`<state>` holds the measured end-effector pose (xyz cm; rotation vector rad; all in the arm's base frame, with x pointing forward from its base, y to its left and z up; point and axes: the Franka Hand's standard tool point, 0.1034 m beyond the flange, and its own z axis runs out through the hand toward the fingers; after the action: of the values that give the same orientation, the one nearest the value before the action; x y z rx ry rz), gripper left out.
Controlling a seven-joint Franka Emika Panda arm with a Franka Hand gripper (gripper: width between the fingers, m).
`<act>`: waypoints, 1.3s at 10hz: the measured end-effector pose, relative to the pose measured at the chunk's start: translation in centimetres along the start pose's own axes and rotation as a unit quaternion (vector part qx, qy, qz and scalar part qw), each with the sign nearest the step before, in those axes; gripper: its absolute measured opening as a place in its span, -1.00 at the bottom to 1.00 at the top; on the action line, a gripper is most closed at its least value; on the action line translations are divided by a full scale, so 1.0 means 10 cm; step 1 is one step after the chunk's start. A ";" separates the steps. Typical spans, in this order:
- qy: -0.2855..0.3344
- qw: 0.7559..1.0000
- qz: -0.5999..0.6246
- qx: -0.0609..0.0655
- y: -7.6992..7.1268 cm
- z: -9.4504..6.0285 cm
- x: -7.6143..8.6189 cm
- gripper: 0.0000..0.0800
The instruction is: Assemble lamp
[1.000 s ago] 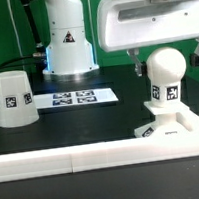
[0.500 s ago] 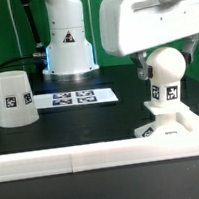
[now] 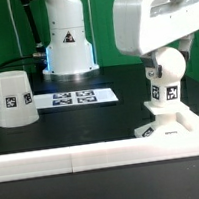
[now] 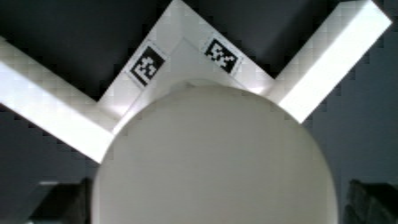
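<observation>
The white round-headed bulb (image 3: 169,81) stands upright on the low angular base (image 3: 181,126) at the exterior view's right. My gripper (image 3: 170,67) is lowered over the bulb's head and is open, with one finger on each side of it. One finger (image 3: 151,73) shows beside the head. In the wrist view the bulb's head (image 4: 214,150) fills the space between my fingers, with a small gap on each side. The tagged base (image 4: 178,60) lies beneath it. The tapered shade (image 3: 14,98) stands apart, mouth down, at the exterior view's left.
The marker board (image 3: 77,96) lies flat between the shade and the bulb. The arm's white pedestal (image 3: 68,41) stands behind it. A long white rail (image 3: 95,158) runs along the near edge of the black table.
My gripper has turned in place around the bulb's head. The bulb, base and shade have not moved.
</observation>
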<state>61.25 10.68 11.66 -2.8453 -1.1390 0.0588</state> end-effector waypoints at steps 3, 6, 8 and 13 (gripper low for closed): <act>0.000 1.000 0.002 0.000 0.00 0.00 0.00 0.44; 0.005 0.995 0.095 0.008 0.02 0.00 -0.02 0.44; 0.009 0.977 0.210 0.017 0.03 0.00 -0.02 0.44; 0.009 0.930 0.367 0.017 0.09 -0.04 -0.05 0.45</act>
<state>61.50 9.66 11.99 -3.0447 -0.0133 0.0898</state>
